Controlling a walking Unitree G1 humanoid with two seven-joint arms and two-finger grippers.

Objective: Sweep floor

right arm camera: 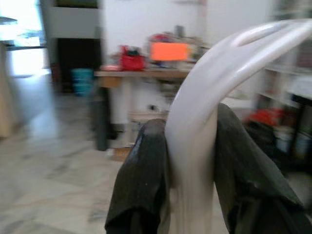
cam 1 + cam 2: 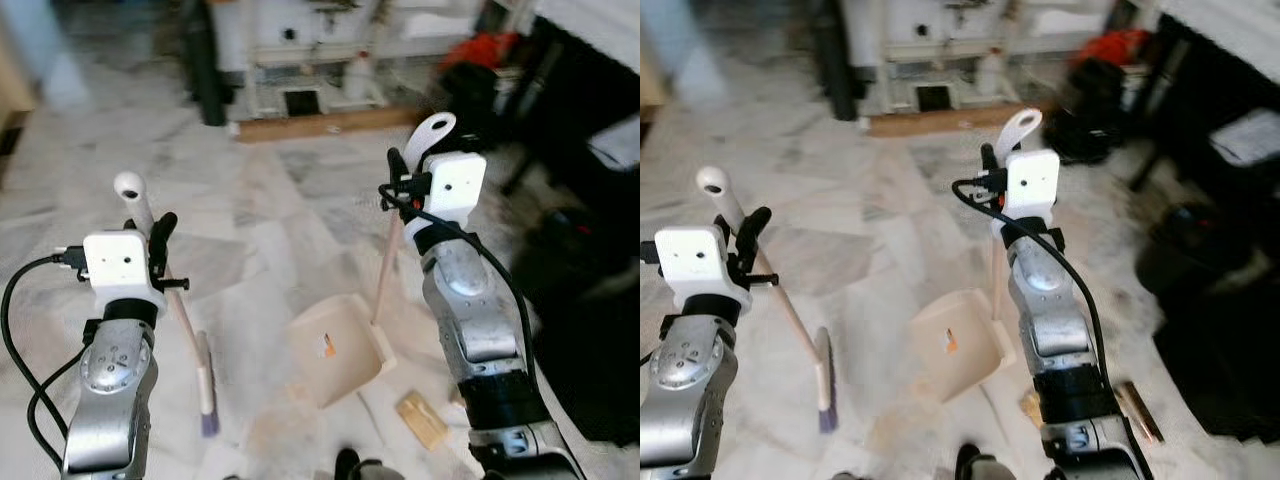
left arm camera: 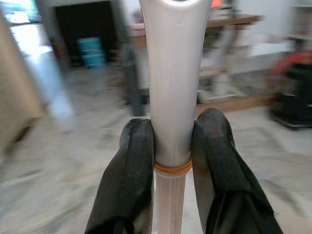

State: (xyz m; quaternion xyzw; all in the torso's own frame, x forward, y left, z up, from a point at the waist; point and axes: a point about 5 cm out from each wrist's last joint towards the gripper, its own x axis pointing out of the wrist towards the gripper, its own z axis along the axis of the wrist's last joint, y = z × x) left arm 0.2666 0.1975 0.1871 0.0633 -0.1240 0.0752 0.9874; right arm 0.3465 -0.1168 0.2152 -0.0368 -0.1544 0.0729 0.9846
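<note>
The left gripper pinches the broom near the top of its handle, one black finger pressed to each side of the smooth, glossy white grip, just where an orange ring meets the paler shaft below. From that hold the handle slants down and back to a narrow brush head with purplish bristles lying on the floor beside the left arm. The handle's rounded white tip stands above the gripper.

The right gripper is closed on the dustpan handle, its fingers clamping the curved, looped white plastic top. A slim pale-wood-coloured shaft runs down from there to the dustpan, a cream plastic scoop with raised side walls and a small orange sticker inside, sitting on the floor between the two arms, nearer the right one.

The marble floor is polished, pale grey-white with darker veins. A small flat tan piece of debris lies just beside the dustpan, by the right arm. Further off, a low wooden plank lies along blurred white furniture.
</note>
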